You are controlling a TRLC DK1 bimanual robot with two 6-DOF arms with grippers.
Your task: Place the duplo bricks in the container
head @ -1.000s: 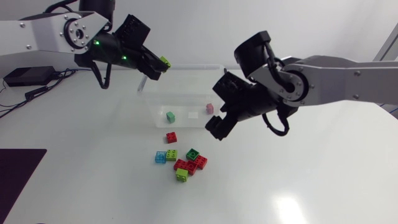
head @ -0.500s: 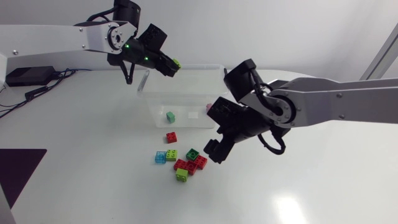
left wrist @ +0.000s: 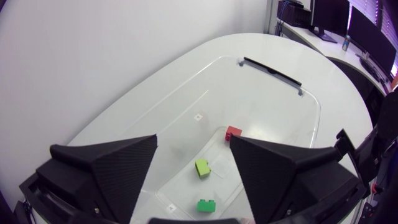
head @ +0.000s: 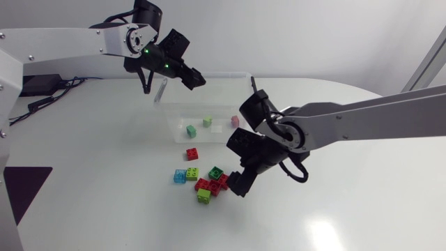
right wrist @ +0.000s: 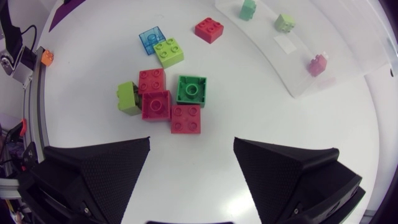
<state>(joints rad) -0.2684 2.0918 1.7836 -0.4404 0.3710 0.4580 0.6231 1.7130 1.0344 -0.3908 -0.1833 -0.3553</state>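
The clear container (head: 221,75) holds a green brick (head: 191,130), a lime brick (head: 207,121) and a pink brick (head: 235,121). My left gripper (head: 193,77) hovers open and empty over its back left corner; in the left wrist view the gripper (left wrist: 193,140) looks down on the lime brick (left wrist: 203,168). Several bricks lie in front of the container: a red one (head: 191,154), a blue one (head: 180,176), and a red, green and lime cluster (head: 212,184). My right gripper (head: 237,185) stands open just right of that cluster, its fingers (right wrist: 99,168) short of a red brick (right wrist: 186,118).
A black box with cables (head: 38,85) sits at the table's far left. A dark mat (head: 17,188) lies at the front left edge. My right arm (head: 348,122) stretches across the table's right half.
My left gripper has opened and the lime brick it carried now lies inside the container. My right gripper has come down and forward to the brick cluster.
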